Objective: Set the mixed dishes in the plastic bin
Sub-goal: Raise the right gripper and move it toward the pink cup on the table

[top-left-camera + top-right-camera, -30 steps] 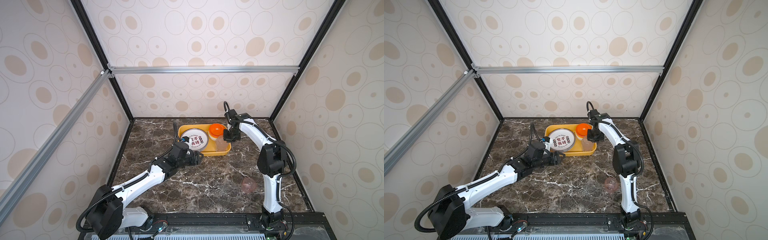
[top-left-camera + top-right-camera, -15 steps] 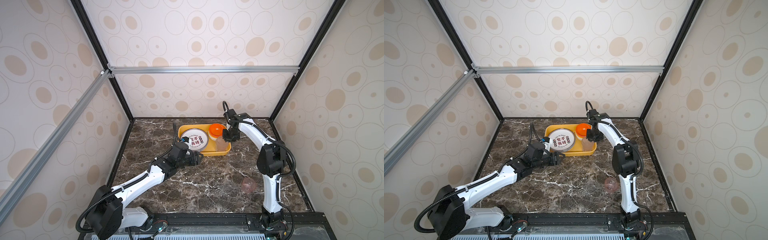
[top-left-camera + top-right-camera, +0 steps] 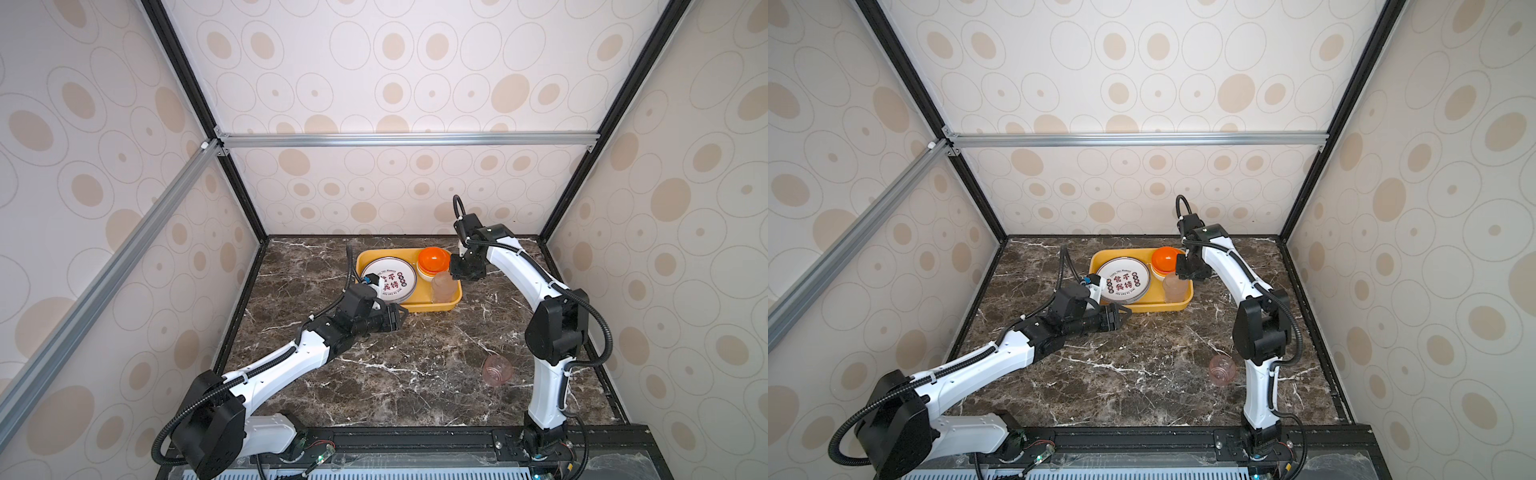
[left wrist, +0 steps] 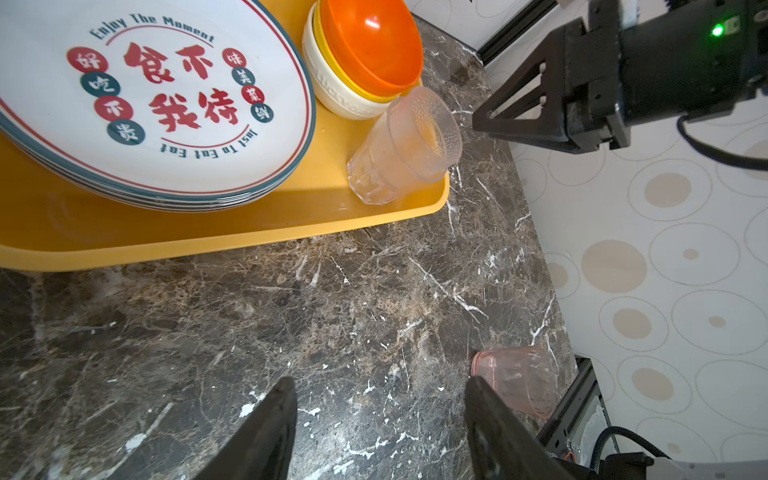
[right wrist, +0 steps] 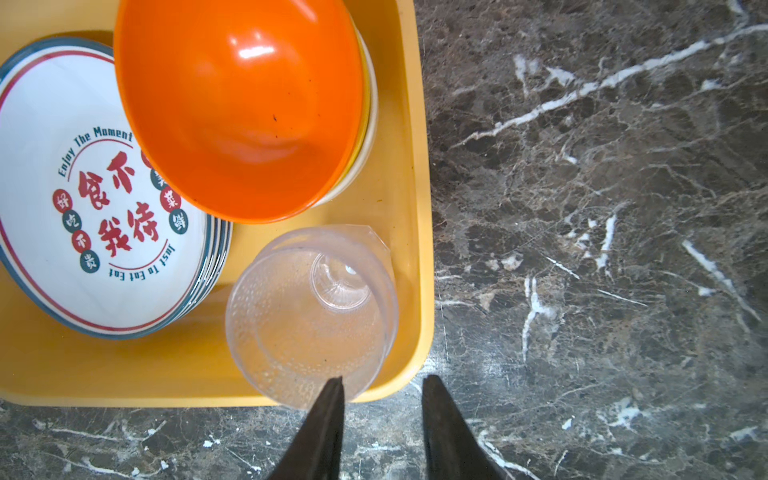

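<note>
1. A shallow rectangular yellow-orange plastic bin (image 3: 436, 306) is sitting on the dark marble tabletop (image 3: 415, 374), near the middle of its far edge. It is carrying a stack of round white plates with red Chinese characters (image 3: 390, 277), a nest of bowls topped by an orange one (image 3: 433, 259), and an upright translucent clear cup (image 3: 442, 286) in its near right corner.
2. The right gripper (image 5: 382, 380) is hovering over that corner with its jaws standing narrowly apart. The clear cup's rim is passing beside one finger, unclamped as far as can be seen. Judged step: opening above the clear cup in the bin.
3. The left gripper (image 4: 379, 382) is hanging well above bare tabletop just in front of the bin's near wall, jaws spread wide and empty.
4. A small translucent pink cup (image 3: 496, 370) is standing on end toward the near right corner of the tabletop. It is beside the right arm and well apart from the bin, and it is the only dish seen outside.
5. Next move, judged: the right gripper should be lifting clear without tipping the clear cup. The pink cup, light and apt to tip, is calling for wide jaws closing across its wall.
</note>
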`<state>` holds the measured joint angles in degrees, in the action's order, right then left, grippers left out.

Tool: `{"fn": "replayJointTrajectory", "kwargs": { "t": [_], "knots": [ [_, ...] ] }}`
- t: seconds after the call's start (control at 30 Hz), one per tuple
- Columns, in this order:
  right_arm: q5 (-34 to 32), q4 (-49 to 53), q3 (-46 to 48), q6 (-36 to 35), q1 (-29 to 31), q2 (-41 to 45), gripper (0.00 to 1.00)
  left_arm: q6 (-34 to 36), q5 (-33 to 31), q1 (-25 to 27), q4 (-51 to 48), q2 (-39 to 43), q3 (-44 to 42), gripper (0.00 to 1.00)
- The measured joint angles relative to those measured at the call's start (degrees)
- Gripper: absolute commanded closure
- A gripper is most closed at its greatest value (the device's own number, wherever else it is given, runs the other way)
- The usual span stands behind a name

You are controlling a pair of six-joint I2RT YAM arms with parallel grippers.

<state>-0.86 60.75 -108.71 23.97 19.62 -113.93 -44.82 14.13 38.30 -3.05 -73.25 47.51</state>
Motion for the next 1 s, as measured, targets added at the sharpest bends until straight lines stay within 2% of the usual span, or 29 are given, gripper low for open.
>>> {"fn": "replayJointTrajectory", "kwargs": {
  "t": [0.27,0.57,1.0],
  "knots": [
    [-0.20,-3.02,9.20,0.52,0.02,8.20,0.63,0.04,3.13,0.39,0.90,-1.49,0.81,0.35],
    [2.12,-7.06,24.41,2.16,-0.46,20.92,0.52,1.49,7.93,3.74,1.68,-5.22,2.54,0.30],
    [3.37,-3.87,41.81,7.52,-7.21,39.85,0.51,7.67,10.32,9.49,-0.74,-9.46,6.78,0.31]
  ]
}}
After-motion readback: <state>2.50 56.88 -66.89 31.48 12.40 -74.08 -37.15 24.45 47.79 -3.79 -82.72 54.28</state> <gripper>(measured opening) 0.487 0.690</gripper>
